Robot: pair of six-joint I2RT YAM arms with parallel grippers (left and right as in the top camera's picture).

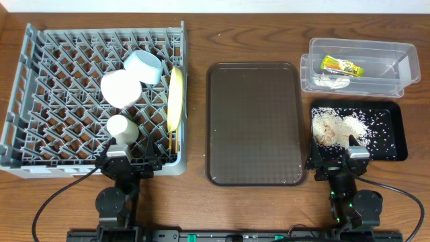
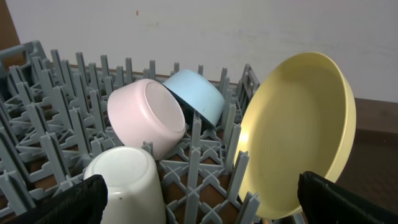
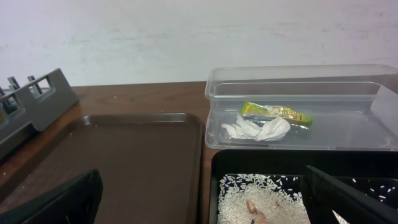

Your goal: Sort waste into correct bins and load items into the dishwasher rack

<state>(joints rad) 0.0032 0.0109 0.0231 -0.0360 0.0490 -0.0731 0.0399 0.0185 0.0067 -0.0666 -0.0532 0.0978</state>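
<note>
The grey-blue dishwasher rack (image 1: 60,121) holds the light blue bowl (image 1: 142,66), pale pink bowl (image 1: 121,88), small white cup (image 1: 122,128) and the yellow plate (image 1: 176,97), which stands on edge. Two wooden chopstick ends show below the plate. My left gripper (image 1: 127,161) hangs open at the rack's near edge, facing cup (image 2: 130,183) and plate (image 2: 298,130), empty. The clear tub (image 1: 396,50) holds the wrapper (image 1: 341,65) and tissue (image 1: 331,81). Rice scraps (image 1: 339,126) lie in the black tray (image 1: 405,134). My right gripper (image 1: 339,161) is open and empty at that tray's near edge.
The brown serving tray (image 1: 255,124) lies bare between the rack and the bins. In the right wrist view it fills the left half (image 3: 124,162), with the rack's corner (image 3: 37,99) beyond it. Both arm bases sit at the table's front edge.
</note>
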